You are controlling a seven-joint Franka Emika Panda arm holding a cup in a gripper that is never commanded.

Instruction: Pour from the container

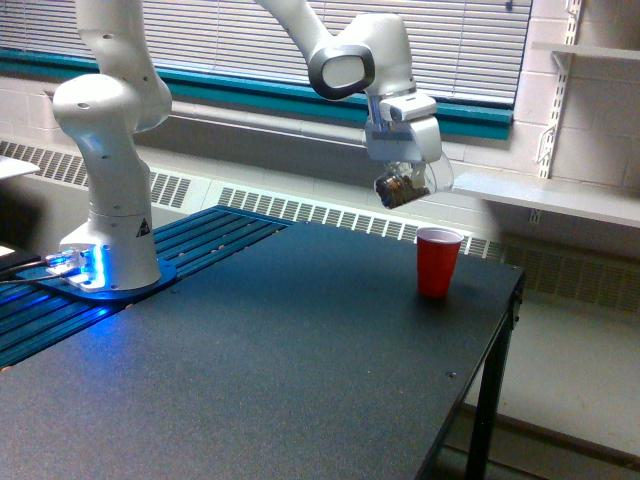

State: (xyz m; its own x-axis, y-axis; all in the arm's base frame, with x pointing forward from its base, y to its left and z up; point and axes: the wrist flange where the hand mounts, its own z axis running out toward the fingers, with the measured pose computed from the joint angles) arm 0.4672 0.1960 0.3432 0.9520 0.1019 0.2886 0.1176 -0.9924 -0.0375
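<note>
The container (405,188) — a clear plastic jug with brown lumpy material showing through its wall — is held in the air above the table (300,340), tilted, with its mouth turned towards the exterior view's right. It hangs above the red cup (438,261) and somewhat to that cup's left in the exterior view, well clear of its rim. A pale curve at the jug's right side is taken to be the rim of its mouth, though the detail is too small to be sure of.

The chief risk is judged to be a spill: if the tilt is deepened where the jug now hangs, the brown lumps may be dropped onto the table beside the cup, since the mouth does not appear to be lined up over the cup's opening. Lumpy material may also be released all at once, and the light cup — standing near the table's far edge — could be knocked over.

The hand (403,165) is closed about the jug's upper part; how wide its fingers stand cannot be made out, but the jug is plainly carried by it.
</note>
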